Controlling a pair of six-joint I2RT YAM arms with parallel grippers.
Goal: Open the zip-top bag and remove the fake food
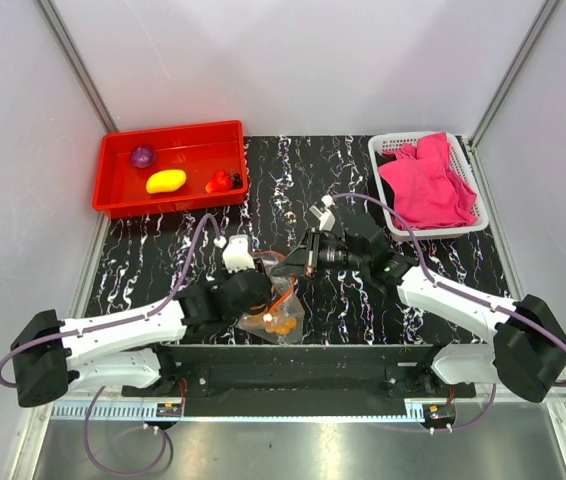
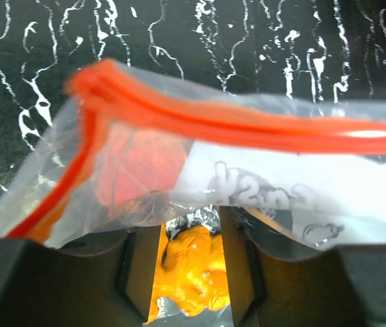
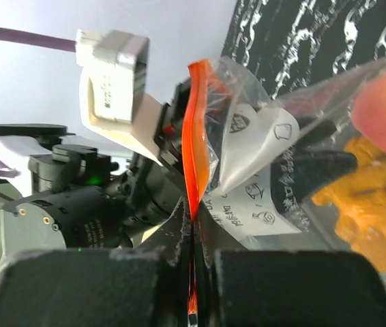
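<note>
At the tabletop's (image 1: 163, 262) near edge, right fingers (image 3: 176, 235) clench the zip-top bag (image 3: 261, 204) by its orange strip (image 3: 198, 136); left fingers (image 2: 237, 266) sit part open at the bag's mouth, hold unclear. A lopsided tug might slip or tear it.

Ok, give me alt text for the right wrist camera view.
The right claw pinches the orange zip strip of a clear bag. Inside sit orange food bits and a peach-coloured ball.

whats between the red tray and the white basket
Nothing but bare black marbled mat between tray and basket, seen in the top view. The right arm's white wrist piece sits just nearer than that stretch.
</note>
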